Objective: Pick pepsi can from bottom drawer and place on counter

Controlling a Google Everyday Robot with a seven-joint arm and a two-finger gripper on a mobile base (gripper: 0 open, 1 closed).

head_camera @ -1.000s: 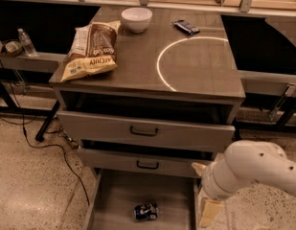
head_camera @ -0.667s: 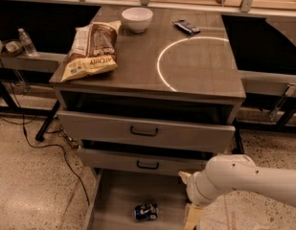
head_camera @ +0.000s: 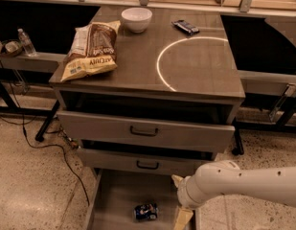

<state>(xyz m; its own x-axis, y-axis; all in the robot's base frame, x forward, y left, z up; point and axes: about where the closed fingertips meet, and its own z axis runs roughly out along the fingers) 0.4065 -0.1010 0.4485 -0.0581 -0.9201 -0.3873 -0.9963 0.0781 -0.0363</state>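
The pepsi can (head_camera: 146, 211) lies on its side on the floor of the open bottom drawer (head_camera: 119, 193), near the front. My gripper (head_camera: 176, 202) hangs low over the drawer's right side, just right of the can and apart from it. Its two yellowish fingers (head_camera: 183, 218) stand spread, with nothing between them. The white arm reaches in from the right. The counter (head_camera: 205, 75) is the cabinet's grey-brown top, marked with a thin white circle.
A chip bag (head_camera: 90, 51), a white bowl (head_camera: 136, 19) and a dark wrapped bar (head_camera: 186, 27) lie on the counter. The two upper drawers (head_camera: 143, 131) stand slightly open. A black cable (head_camera: 56, 150) runs over the floor at left. A water bottle (head_camera: 27, 42) stands on a left shelf.
My arm and gripper have moved left and down, from beside the drawer's right edge to over its right side, closer to the can. The can has not moved.
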